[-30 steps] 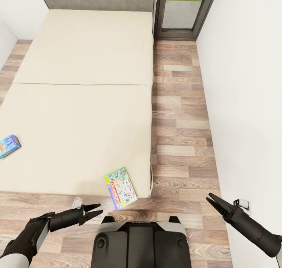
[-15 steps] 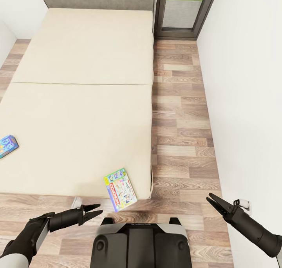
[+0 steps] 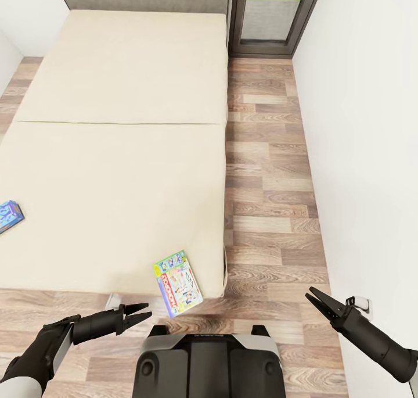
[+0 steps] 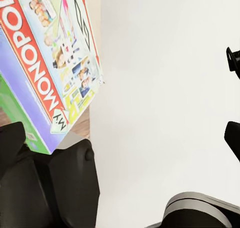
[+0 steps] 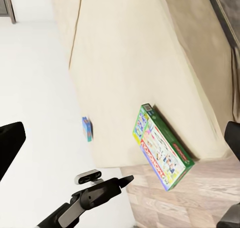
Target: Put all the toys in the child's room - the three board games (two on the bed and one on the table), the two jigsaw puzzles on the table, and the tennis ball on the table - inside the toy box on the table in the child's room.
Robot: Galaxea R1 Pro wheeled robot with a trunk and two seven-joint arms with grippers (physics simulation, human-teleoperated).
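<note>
Head view: Monopoly board game (image 3: 179, 282) lies flat at the bed's near corner, its lower end overhanging the mattress edge; 2nd board game (image 3: 10, 215) sits well apart at the bed's (image 3: 116, 154) left edge, half cut off. Neither picked up yet, so by my read the bed part of the task isn't started. Left end effector (image 3: 142, 312) hangs open & empty just below the Monopoly box; right end effector (image 3: 316, 300) open & empty over the wood floor (image 3: 267, 200), near the wall.

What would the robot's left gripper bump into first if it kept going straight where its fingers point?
Probably the Monopoly board game. The open left gripper points toward its overhanging corner at the bed edge, though depth is hard to judge.
</note>
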